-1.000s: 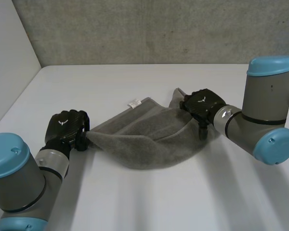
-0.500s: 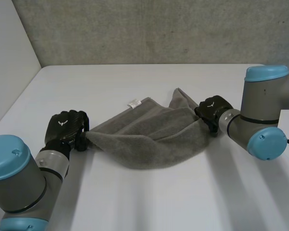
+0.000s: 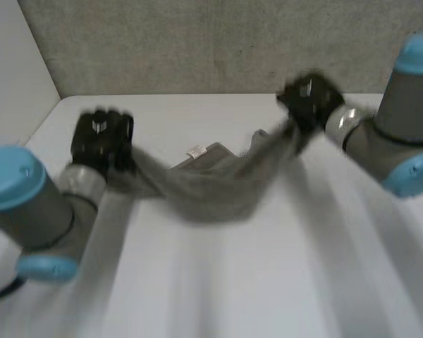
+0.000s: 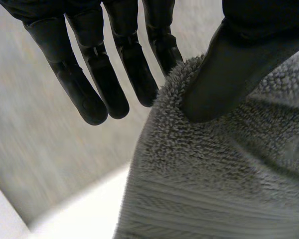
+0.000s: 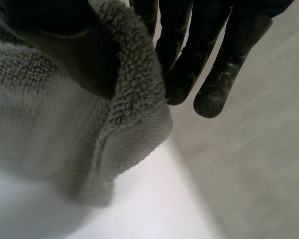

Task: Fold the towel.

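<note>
left hand [image 3: 102,137]: pinches towel [image 3: 204,186] end; right hand [image 3: 309,98]: pinches other end | towel hangs sagging above table [image 3: 218,282]; fold not yet laid

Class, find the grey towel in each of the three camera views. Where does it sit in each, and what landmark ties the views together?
Head view: the towel sags between the left hand and the right hand.
Left wrist view: the towel is pinched under the left hand's thumb, beside its fingertips.
Right wrist view: the towel is pinched under the right hand's thumb.
Shared landmark: the white table below the towel.
</note>
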Motion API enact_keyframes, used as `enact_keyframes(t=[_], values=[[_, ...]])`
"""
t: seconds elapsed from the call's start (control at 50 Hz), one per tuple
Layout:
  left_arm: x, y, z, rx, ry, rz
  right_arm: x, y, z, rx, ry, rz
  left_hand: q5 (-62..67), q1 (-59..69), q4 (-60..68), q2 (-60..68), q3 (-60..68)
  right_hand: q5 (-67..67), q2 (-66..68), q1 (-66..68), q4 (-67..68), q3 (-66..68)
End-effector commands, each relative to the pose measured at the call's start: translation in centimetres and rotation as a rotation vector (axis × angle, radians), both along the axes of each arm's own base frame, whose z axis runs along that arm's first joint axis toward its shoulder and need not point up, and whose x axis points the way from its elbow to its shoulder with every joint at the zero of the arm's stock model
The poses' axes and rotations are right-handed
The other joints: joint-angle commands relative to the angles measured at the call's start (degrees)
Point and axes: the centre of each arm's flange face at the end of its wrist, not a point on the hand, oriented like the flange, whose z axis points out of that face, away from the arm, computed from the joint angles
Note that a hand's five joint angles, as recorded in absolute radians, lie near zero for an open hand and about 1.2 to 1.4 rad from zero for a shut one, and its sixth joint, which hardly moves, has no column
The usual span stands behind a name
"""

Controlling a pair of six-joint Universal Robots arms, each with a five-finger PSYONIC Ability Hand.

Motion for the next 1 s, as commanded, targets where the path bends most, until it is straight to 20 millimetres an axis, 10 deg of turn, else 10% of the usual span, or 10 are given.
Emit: enact_keyframes(t=[0.02, 0.1, 0.14, 0.24, 0.44, 0.48, 0.64, 0.86, 1.0], values=[[-1.6, -5.7, 12.8, -0.433, 0.057, 0.049, 0.3, -2.7, 14.4, -0.588, -0.408, 0.010, 1.7, 2.4, 2.1, 2.0, 0.8, 3.5, 4.5, 3.6, 3.7, 3.5], [-0.9, -6.3, 19.0, -0.635, 0.183, 0.098, -1.9, -1.5, 21.1, -0.808, -0.665, 0.071, 1.7, 2.4, 2.1, 2.0, 0.8, 3.5, 4.5, 3.6, 3.7, 3.5], [0.4, -6.3, 23.3, -0.793, 0.317, 0.168, -2.2, -1.5, 21.4, -0.800, -0.684, 0.076, 1.7, 2.4, 2.1, 2.0, 0.8, 3.5, 4.5, 3.6, 3.7, 3.5], [1.4, -6.5, 24.7, -0.858, 0.358, 0.202, -1.8, -2.0, 19.4, -0.680, -0.630, 0.064, 1.7, 2.4, 2.1, 2.0, 0.8, 3.5, 4.5, 3.6, 3.7, 3.5], [2.3, -6.9, 12.6, -0.504, 0.168, 0.191, -1.4, -2.9, 11.4, -0.378, -0.466, 0.047, 1.7, 2.4, 2.1, 2.0, 0.8, 3.5, 4.5, 3.6, 3.7, 3.5], [3.1, -5.4, 7.4, -0.363, 0.086, 0.152, -1.3, -2.4, 7.5, -0.268, -0.405, 0.062, 1.7, 2.4, 2.1, 2.0, 0.8, 3.5, 4.5, 3.6, 3.7, 3.5], [6.1, -1.4, -1.0, -0.133, -0.041, 0.085, -1.7, 2.0, -3.4, 0.025, -0.217, 0.097, 1.7, 2.4, 2.1, 2.0, 0.8, 3.5, 4.5, 3.6, 3.7, 3.5], [7.0, 2.0, -4.9, 0.015, -0.091, 0.072, -4.7, 6.4, -8.8, 0.184, -0.093, 0.005, 1.7, 2.4, 2.1, 2.0, 0.8, 3.5, 4.5, 3.6, 3.7, 3.5], [7.1, 2.4, -5.4, 0.020, -0.115, 0.076, -8.7, 6.1, -7.7, 0.165, -0.110, -0.167, 1.7, 2.4, 2.1, 2.0, 0.8, 3.5, 4.5, 3.6, 3.7, 3.5]])
